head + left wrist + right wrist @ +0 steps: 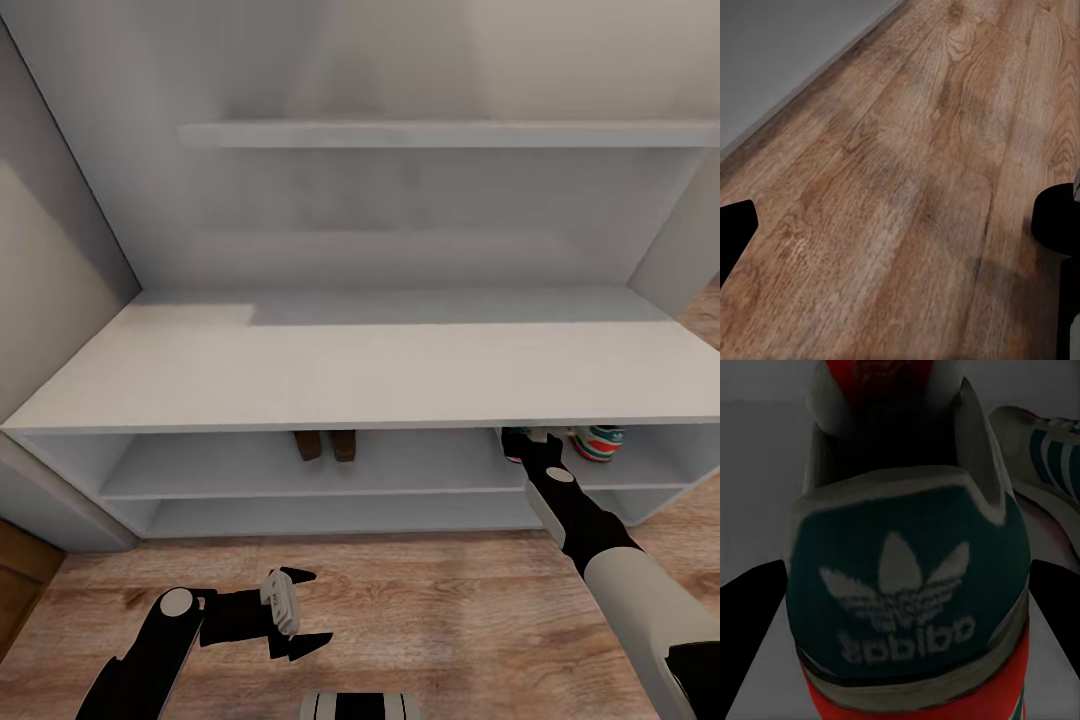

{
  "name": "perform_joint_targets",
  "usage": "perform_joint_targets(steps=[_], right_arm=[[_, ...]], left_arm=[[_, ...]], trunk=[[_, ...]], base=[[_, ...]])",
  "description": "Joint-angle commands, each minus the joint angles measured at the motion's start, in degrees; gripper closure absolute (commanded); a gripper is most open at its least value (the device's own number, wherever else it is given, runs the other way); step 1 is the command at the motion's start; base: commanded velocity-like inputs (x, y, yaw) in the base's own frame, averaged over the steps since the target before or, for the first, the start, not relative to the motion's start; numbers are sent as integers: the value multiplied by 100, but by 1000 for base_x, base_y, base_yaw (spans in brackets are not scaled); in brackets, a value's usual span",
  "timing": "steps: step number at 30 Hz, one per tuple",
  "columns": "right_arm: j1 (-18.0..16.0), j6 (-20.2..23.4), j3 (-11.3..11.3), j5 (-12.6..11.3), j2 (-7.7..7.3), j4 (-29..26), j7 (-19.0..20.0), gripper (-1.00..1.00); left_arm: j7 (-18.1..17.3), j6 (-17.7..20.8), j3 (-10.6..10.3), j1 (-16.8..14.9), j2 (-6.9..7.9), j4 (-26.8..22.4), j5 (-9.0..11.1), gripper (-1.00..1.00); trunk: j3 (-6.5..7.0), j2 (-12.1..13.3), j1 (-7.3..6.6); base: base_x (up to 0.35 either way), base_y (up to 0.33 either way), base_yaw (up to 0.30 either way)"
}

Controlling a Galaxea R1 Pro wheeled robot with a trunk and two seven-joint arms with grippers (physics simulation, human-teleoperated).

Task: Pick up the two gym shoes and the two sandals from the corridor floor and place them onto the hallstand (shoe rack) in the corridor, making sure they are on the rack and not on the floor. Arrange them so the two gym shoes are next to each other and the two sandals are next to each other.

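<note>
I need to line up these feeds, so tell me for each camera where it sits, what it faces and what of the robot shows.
Head view: from the robot's head, looking down at the low light-grey hallstand; both arms show, and the left gripper is open.
Left wrist view: by the left gripper, facing the brown wood-plank floor; dark fingers at the edges.
Right wrist view: by the right gripper, facing the green heel of a white gym shoe.
Shared: head and right wrist views both show the second gym shoe.
</note>
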Motion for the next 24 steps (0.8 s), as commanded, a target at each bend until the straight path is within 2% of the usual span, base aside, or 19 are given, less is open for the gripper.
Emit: perform_joint_targets(steps=[1, 24], right_arm=[[0, 0, 0, 0, 0, 0, 2, 100], [0, 0, 1, 1, -6, 0, 1, 100]], left_arm=[[1, 0, -1, 0, 0, 0, 0, -100], [13, 0, 5, 0, 4, 20, 7, -100]], trunk=[[0, 0, 0], [0, 0, 0]], base=[[2, 0, 0], [0, 0, 0]])
